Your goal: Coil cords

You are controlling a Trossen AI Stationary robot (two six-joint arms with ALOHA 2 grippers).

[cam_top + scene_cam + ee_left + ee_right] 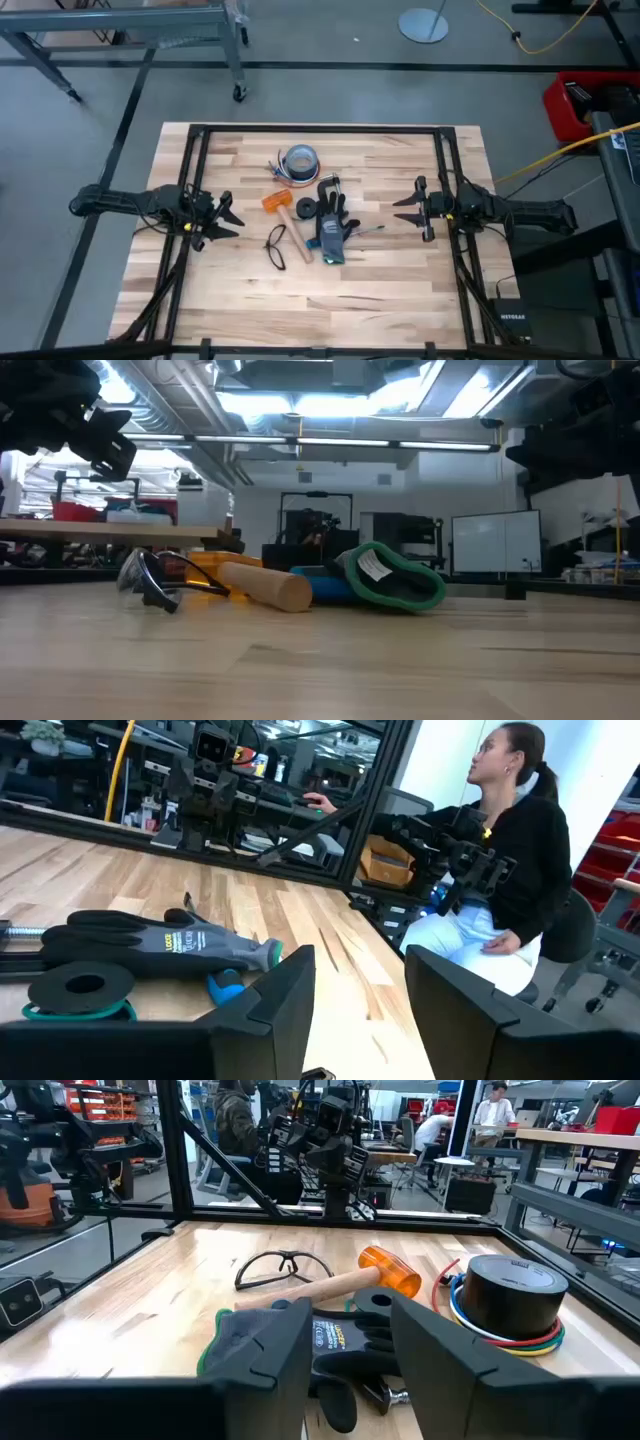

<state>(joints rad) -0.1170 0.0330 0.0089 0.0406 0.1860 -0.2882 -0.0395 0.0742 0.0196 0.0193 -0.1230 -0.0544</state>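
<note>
From above, the left gripper point(222, 218) and right gripper point(412, 210) wait at opposite sides of the surface point(400, 290), jaws apart and empty — no coiling has begun. The cords point(283, 172) lie by the tape roll point(301, 159) at the far side. In the left wrist view, a disc point(82, 990) sits beside the glove point(160, 945). The near half is open — either arm must reach inward first.

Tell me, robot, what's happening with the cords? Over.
Left gripper and right gripper open, empty, at table sides. Cords untouched under tape roll. Glove, mallet, glasses cluttering the middle.
</note>
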